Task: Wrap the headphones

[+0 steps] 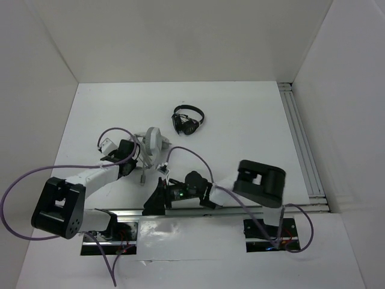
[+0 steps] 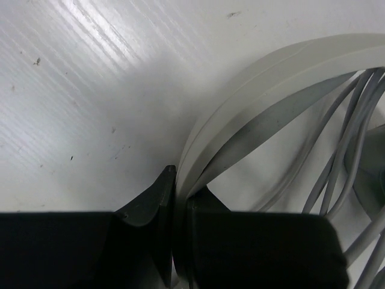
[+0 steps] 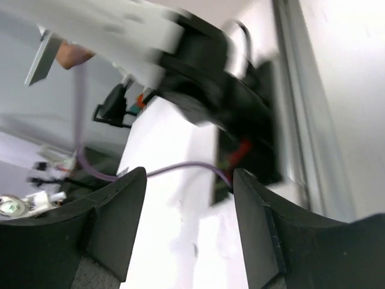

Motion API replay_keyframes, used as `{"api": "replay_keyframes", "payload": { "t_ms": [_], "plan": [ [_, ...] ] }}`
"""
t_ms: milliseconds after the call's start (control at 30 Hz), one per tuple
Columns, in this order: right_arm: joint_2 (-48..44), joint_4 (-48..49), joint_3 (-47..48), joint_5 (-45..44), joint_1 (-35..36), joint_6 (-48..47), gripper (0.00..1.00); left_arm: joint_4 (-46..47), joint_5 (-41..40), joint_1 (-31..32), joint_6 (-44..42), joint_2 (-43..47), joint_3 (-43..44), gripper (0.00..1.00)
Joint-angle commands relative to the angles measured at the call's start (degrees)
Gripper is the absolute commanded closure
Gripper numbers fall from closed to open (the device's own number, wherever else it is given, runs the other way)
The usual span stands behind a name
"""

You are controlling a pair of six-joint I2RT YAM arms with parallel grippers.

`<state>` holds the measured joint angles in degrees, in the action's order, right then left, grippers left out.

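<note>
One grip only: the left gripper [image 2: 180, 186] is pinched shut on the stiff-looking headband [image 2: 252, 90] of the headphones [image 1: 154, 139], which lie left of centre on the table [image 1: 240, 120], the right gripper [image 3: 187, 177] gapes empty, and the limp cable [image 2: 358, 114] seems best taken near its loose end.

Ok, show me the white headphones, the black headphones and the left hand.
white headphones [image 2: 271, 72], left wrist view, on the headband.
black headphones [image 1: 188, 126], top view, on an ear cup.
left hand [image 2: 180, 183], left wrist view, between its fingertips.
</note>
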<state>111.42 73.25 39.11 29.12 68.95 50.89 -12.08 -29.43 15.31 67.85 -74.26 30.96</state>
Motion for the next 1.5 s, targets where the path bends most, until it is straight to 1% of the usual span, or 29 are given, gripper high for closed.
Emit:
{"api": "replay_keyframes", "payload": {
  "t_ms": [0, 33, 67, 100, 133, 200, 233, 333, 367, 400, 533, 633, 667, 733, 767, 833, 900, 933, 1000, 1033, 1067, 1167, 1200, 1233, 1267, 1367, 1400, 1433, 1467],
  "plan": [
    [-15.73, -3.35, -2.46, -5.64, 4.51, -11.59, 0.33, -2.33, 0.6, -2.12, 0.61, -3.6, 3.22, 1.0],
    [-18.75, -10.6, -2.46, -8.88, 5.66, -13.61, 0.31, -2.34, 1.65, -2.13, 0.61, -3.61, 3.93, 1.0],
    [-21.56, -13.89, -3.16, -10.74, 6.89, -17.28, 0.3, -2.34, 2.27, -3.43, 0.0, -4.31, 3.93, 1.0],
    [-26.99, -16.71, -3.17, -12.32, 8.73, -18.62, 0.3, -2.34, 2.88, -4.05, -0.61, -4.32, 5.15, 1.0],
    [-29.48, -20.92, -3.86, -14.6, 9.36, -19.51, 0.25, -2.95, 4.02, -4.58, -0.62, -5.01, 5.68, 1.0],
    [-36.49, -25.42, -3.87, -16.81, 10.06, -21.09, 0.24, -2.95, 5.34, -6.25, -2.1, -5.72, 6.73, 1.0],
    [-38.62, -30.05, -3.87, -17.95, 10.07, -21.71, 0.23, -2.95, 6.39, -6.78, -2.11, -6.5, 7.88, 1.0],
    [-45.57, -37.45, -3.87, -22.26, 11.38, -24.08, 0.2, -2.43, 7.54, -8.27, -3.52, -9.84, 11.56, 1.0],
    [-46.8, -38.7, -3.87, -23.57, 11.38, -24.61, 0.2, -2.43, 7.55, -8.28, -3.52, -12.29, 12.45, 1.0],
    [-48.9, -39.84, -3.87, -24.28, 11.91, -24.61, 0.16, -2.43, 7.55, -8.89, -3.52, -13.62, 14.55, 1.0],
    [-52.87, -43.72, -4.4, -26.4, 12.44, -25.14, 0.13, -1.9, 8.07, -10.12, -2.9, -21.96, 19.3, 1.0],
    [-55.77, -45.74, -5.01, -27.8, 12.44, -25.14, 0.09, -2.68, 9.74, -11.27, -1.85, -27.41, 26.05, 1.0],
    [-56.39, -47.4, -5.01, -27.81, 12.96, -25.66, 0.0, -3.65, 9.74, -11.27, -1.85, -28.39, 27.04, 1.0],
    [-58.14, -48.64, -5.01, -28.77, 12.97, -26.19, 0.0, -5.4, 8.43, -10.65, -1.85, -30.32, 30.37, 1.0],
    [-58.68, -49.17, -5.01, -29.38, 12.97, -26.2, 0.0, -6.81, 8.42, -10.65, -1.85, -32.33, 34.3, 1.0],
    [-60.51, -49.87, -5.01, -29.39, 12.97, -26.2, 0.0, -12.16, 8.42, -10.65, -1.68, -33.14, 37.75, 1.0],
    [-61.75, -50.4, -5.01, -29.39, 13.58, -26.2, 0.0, -12.18, 7.9, -10.13, -1.15, -31.49, 36.9, 1.0],
    [-62.28, -50.4, -5.01, -29.39, 14.1, -26.2, 0.0, -10.27, 7.9, -10.13, -1.67, -30.69, 36.11, 1.0],
    [-62.99, -51.53, -3.97, -30.87, 14.98, -26.81, 0.0, -11.13, 7.28, -10.82, -1.5, -30.68, 36.1, 0.98],
    [-62.99, -52.15, -3.43, -30.88, 15.51, -27.33, 0.0, -11.13, 8.15, -11.35, -1.5, -30.68, 35.58, 0.95],
    [-62.99, -52.68, -2.91, -31.84, 16.91, -27.34, 0.0, -11.65, 8.16, -11.36, -1.5, -30.68, 35.57, 0.81],
    [-61.85, -53.48, -2.2, -34.05, 19.55, -28.92, 0.0, -11.65, 8.95, -12.59, -2.2, -30.16, 35.05, 0.49],
    [-61.85, -54.09, -1.68, -34.92, 20.08, -29.44, 0.0, -11.65, 8.95, -12.59, -2.2, -29.55, 35.05, 0.21],
    [-61.85, -54.96, -1.15, -36.4, 20.09, -29.45, 0.0, -11.65, 8.95, -12.59, -2.2, -29.54, 34.52, 0.05],
    [-61.32, -55.58, -1.14, -37.03, 20.61, -29.45, 0.0, -12.26, 9.56, -13.2, -2.2, -28.93, 34.52, 0.0],
    [-61.32, -61.19, 2.19, -42.38, 21.14, -28.93, 0.0, -13.32, 10.7, -14.43, -0.8, -25.42, 32.5, 0.0],
    [-61.32, -63.65, 3.41, -44.74, 21.14, -28.4, 0.0, -13.32, 10.71, -14.43, -0.79, -21.93, 30.84, 0.0],
    [-61.32, -69.85, 6.04, -51.29, 21.14, -27.61, 0.0, -13.85, 11.75, -15.21, -1.32, -19.89, 30.22, 0.0],
    [-61.32, -76.7, 8.59, -58.5, 21.14, -25.34, 0.0, -14.63, 12.29, -15.22, -2.89, -15.35, 29.6, 0.0]
  ]
}}
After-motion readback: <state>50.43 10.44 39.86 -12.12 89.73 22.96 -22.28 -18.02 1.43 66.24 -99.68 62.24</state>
